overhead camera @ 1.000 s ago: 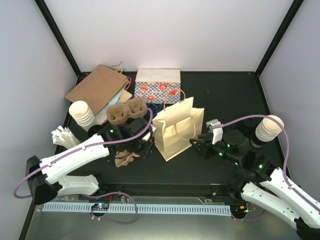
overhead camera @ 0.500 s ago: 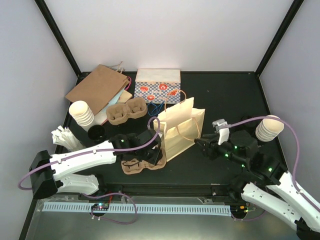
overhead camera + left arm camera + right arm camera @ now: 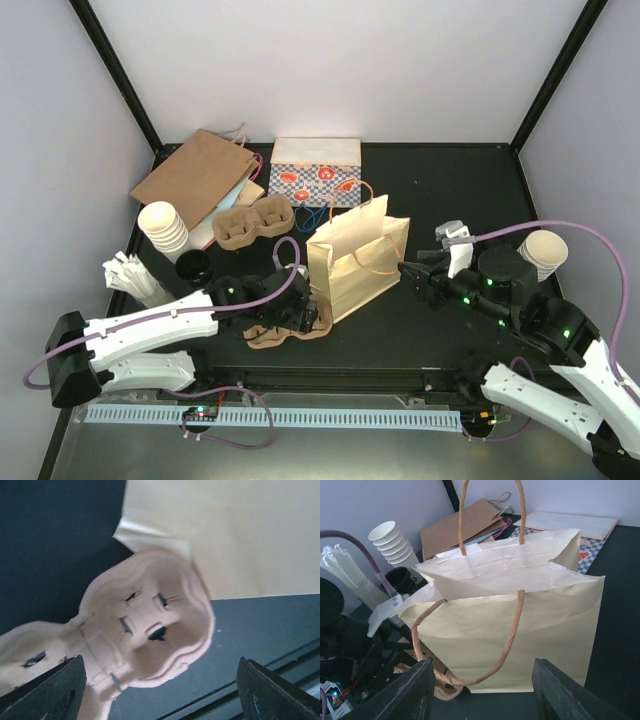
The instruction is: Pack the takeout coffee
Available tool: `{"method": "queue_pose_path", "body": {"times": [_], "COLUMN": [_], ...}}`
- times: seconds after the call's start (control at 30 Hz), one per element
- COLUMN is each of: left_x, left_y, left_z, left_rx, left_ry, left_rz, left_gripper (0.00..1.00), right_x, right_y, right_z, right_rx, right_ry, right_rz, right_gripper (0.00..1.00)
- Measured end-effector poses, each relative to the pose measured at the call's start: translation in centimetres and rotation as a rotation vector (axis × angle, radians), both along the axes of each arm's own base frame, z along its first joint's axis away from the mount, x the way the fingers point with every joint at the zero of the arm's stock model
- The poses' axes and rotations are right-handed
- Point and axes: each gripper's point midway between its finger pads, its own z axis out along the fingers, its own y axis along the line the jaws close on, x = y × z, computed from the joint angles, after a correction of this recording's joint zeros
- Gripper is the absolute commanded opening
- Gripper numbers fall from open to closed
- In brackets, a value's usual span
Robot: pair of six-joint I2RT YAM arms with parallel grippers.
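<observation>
The left fingers [image 3: 50,695] stood wide open over an empty cup carrier [image 3: 145,630] lying on the surface [image 3: 50,555] beside the paper bag [image 3: 555,630]. The right fingers [image 3: 410,690] were apart, empty, near its handle [image 3: 512,630]. I could see part of the bag's inside and the stacked paper cups.

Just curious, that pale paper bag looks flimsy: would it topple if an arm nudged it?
Probably light and tippy: the paper bag stands tall and open-topped. Its creased walls would likely buckle, and the rope handles look floppy.
</observation>
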Motion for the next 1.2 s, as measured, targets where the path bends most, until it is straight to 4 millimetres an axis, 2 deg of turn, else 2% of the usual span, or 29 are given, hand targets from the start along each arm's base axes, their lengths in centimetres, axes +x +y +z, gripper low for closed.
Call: {"method": "queue_pose_path", "body": {"times": [0.17,0.3,0.37,0.47,0.63,0.93,1.2], "left_x": [-0.4,-0.1,0.0,-0.2,-0.7,-0.9,-0.7], "left_y": [1.5,1.9,2.1,2.6,3.3,3.9,3.6], "left_z": [-2.5,-2.7,-3.0,-3.7,-5.2,-7.0,-8.4], "left_rx": [0.052,0.055,0.053,0.052,0.035,0.037,0.062], "left_ry": [0.048,0.059,0.069,0.1,0.167,0.229,0.251], "left_rz": [0.073,0.105,0.126,0.172,0.299,0.449,0.494], "left_gripper": [0.85,0.85,0.91,0.99,0.99,0.99,0.93], "right_x": [0.3,1.3,1.4,1.2,0.9,0.8,0.7], "right_y": [0.2,0.3,0.2,-0.2,-0.6,-0.7,-0.8], "right_z": [-0.4,-1.9,-2.5,-2.4,-1.2,-2.2,-1.6], "right_rx": [-0.053,-0.143,-0.17,-0.165,-0.126,-0.134,-0.111], "right_ry": [0.029,0.075,0.086,0.072,0.029,0.023,-0.006], "right_rz": [0.0,-0.029,-0.035,-0.034,-0.038,-0.032,-0.03], "right_gripper": [0.56,0.59,0.62,0.62,0.62,0.62,0.62]}}
